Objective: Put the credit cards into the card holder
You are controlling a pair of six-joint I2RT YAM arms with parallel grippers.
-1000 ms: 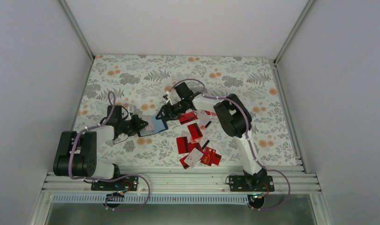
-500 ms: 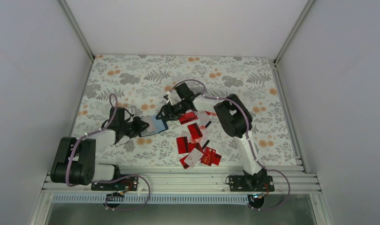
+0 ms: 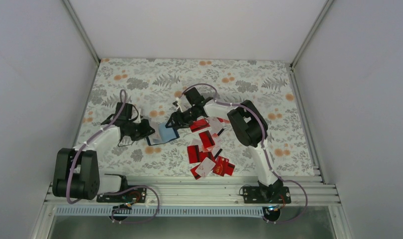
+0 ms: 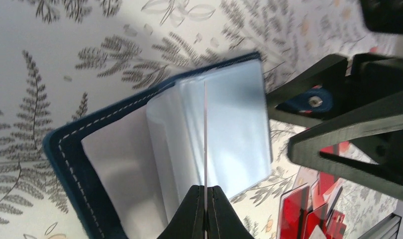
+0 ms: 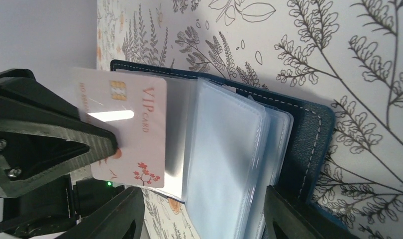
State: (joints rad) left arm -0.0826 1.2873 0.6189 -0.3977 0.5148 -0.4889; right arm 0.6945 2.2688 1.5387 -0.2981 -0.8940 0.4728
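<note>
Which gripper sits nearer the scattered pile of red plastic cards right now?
Right. The right gripper is at the upper left edge of the red card pile, beside the nearest cards. The left gripper lies farther left, beyond the open navy-blue folding card holder, pinching a white card.

Only legible print: "VIP CARD", on one white card.
Rt wrist view: white card (image 5: 125, 129) reads "VIP CARD" in reddish caps, letters running sideways in frame. Along its far edge there's a small line starting "NO.", w/ the rest too blurred to read. Top view: red cards (image 3: 207, 149) carry marks, but the print is too small to make out.
</note>
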